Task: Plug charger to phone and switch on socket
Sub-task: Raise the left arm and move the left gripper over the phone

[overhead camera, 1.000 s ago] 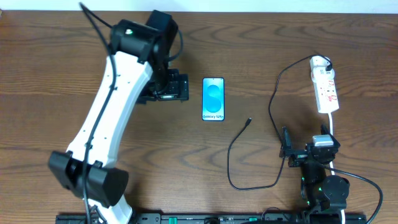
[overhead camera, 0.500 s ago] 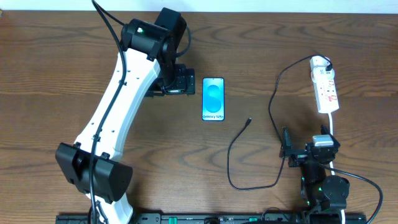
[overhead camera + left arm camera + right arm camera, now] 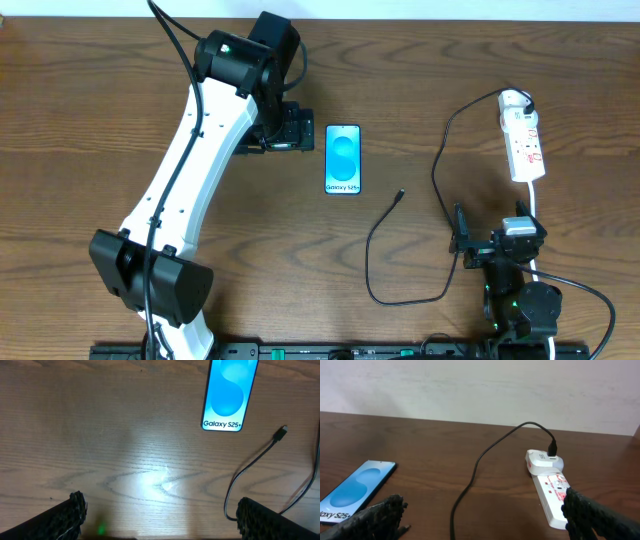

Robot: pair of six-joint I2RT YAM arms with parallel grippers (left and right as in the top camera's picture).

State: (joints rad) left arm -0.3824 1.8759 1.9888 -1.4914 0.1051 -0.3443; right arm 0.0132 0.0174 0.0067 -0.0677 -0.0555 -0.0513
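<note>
The phone (image 3: 343, 158) lies flat and face up on the wooden table, its light blue screen reading "Galaxy S25+". It also shows in the left wrist view (image 3: 230, 394) and the right wrist view (image 3: 355, 490). The charger's black cable (image 3: 378, 262) loops across the table, and its plug tip (image 3: 401, 194) lies loose to the right of and below the phone, also visible in the left wrist view (image 3: 283, 431). Its white adapter (image 3: 515, 100) sits in the white socket strip (image 3: 526, 150). My left gripper (image 3: 288, 131) is open and empty just left of the phone. My right gripper (image 3: 490, 242) is open and empty below the strip.
The strip's thick white cord (image 3: 537, 205) runs down toward the right arm base. In the right wrist view the adapter (image 3: 544, 460) and strip (image 3: 551, 492) lie ahead to the right, with a pale wall behind the table's far edge.
My left arm has swung right and toward the far side, bringing the open gripper closer to the phone's left edge. The right arm, phone and cable have not moved.
</note>
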